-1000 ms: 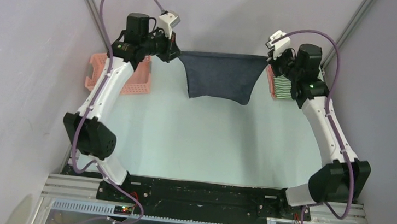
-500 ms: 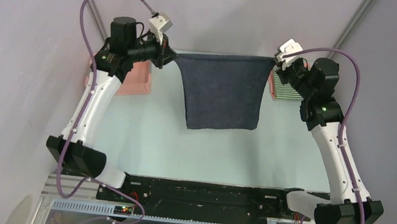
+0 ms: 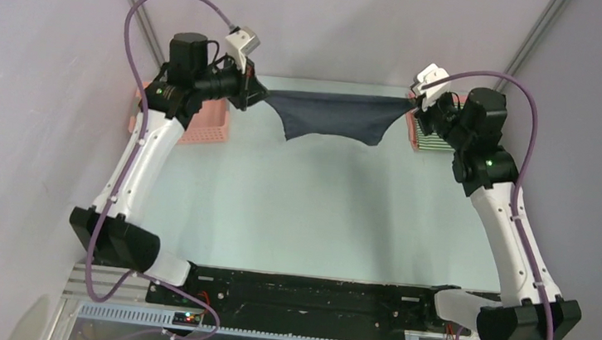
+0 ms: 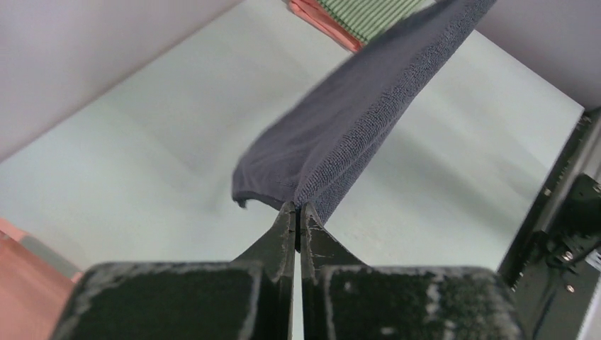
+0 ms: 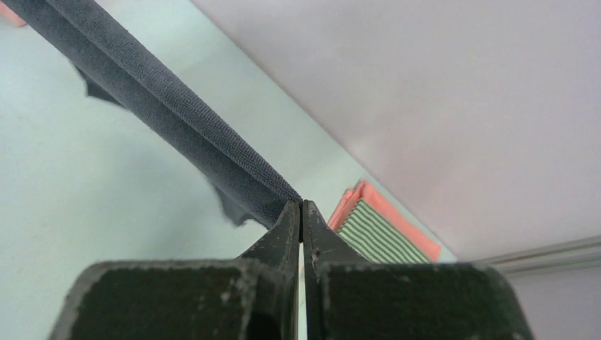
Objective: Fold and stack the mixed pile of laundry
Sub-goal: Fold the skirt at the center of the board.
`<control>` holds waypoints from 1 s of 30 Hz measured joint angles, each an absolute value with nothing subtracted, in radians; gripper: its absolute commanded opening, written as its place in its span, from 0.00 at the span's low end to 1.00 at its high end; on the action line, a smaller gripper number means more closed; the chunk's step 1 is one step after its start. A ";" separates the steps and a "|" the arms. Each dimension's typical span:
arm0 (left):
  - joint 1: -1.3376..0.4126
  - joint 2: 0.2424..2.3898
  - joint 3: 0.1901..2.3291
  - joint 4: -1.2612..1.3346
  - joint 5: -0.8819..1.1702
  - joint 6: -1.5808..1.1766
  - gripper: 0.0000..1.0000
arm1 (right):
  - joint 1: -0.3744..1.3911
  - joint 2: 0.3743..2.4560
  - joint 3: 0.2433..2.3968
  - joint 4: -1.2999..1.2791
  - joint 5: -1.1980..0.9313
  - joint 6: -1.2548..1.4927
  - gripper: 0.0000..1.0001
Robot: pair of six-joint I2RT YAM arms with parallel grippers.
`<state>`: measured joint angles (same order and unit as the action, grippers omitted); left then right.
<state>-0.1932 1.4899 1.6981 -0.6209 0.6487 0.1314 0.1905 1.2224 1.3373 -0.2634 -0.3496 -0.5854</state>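
Note:
A dark navy-grey garment [image 3: 334,115] is stretched taut in the air between my two grippers over the far part of the table. My left gripper [image 3: 260,94] is shut on its left corner [image 4: 301,202]. My right gripper [image 3: 413,102] is shut on its right corner [image 5: 287,195]. The cloth is straight along the top and its lower edge curls up. A folded green-and-white striped garment [image 5: 379,237] lies on top of a folded salmon-pink shirt [image 5: 397,216] at the far right, just behind the right gripper. In the top view that stack [image 3: 426,136] is partly hidden by the right arm.
A pink plastic lattice basket [image 3: 202,123] stands at the far left, partly under the left arm. The pale green table [image 3: 310,212] stretches toward the black base rail [image 3: 303,291]. Grey walls close in on both sides and at the back.
The garment hung down as a long flat sheet half a second ago; now it is drawn up short and taut between the grippers, its lower edge swung up. Both arms shifted and rose a little.

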 measured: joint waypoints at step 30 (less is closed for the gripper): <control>-0.211 1.873 1.599 -0.659 0.574 0.113 0.00 | 0.205 1.601 1.207 -0.273 -0.390 -0.541 0.00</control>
<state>-0.2108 1.8732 1.5990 -0.6594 0.5743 0.1131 0.2050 1.6012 1.2068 -0.2733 -0.3901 -0.5411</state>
